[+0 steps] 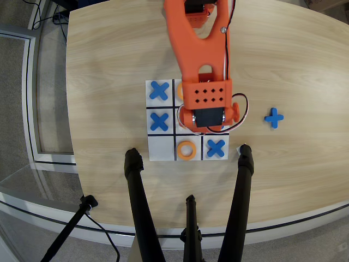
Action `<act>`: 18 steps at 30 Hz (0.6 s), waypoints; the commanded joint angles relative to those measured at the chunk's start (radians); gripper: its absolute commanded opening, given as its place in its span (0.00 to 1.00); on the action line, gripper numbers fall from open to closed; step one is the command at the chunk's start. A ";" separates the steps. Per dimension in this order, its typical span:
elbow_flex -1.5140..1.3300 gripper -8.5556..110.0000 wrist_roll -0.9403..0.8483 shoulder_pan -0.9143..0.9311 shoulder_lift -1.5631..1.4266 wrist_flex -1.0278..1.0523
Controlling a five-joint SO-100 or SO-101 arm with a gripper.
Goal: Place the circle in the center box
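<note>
Orange arm covering center box, fingers' state cannot be told, possibly over it, circle just below.

Non-task stuff, overhead view:

- Light wood table, curved edges, grain running left-right.
- Blue cross in the far-left cell of the board.
- Second blue cross right below it, middle-left cell.
- Third blue cross in the near-right cell.
- Loose blue cross on bare wood, well right of the board, touching nothing.
- Black tripod legs splayed over the near table edge: one foot just off the board's near-left corner, one near its near-right corner, a shorter leg between them.
- Thin black stand at the near left, off the table.
- Grey floor and a pale framed strip along the left.
- Black cables at the far left corner.
</note>
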State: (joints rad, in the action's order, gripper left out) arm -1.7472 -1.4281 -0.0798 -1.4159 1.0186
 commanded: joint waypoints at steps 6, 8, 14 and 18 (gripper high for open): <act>0.103 0.07 0.005 0.029 0.077 -0.005; 0.106 0.07 0.009 0.031 0.092 -0.014; 0.109 0.07 0.026 0.025 0.117 -0.021; 0.117 0.07 0.038 0.017 0.126 -0.021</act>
State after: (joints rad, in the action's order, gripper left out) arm -1.6674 -1.3990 -0.0552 -1.2870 1.0032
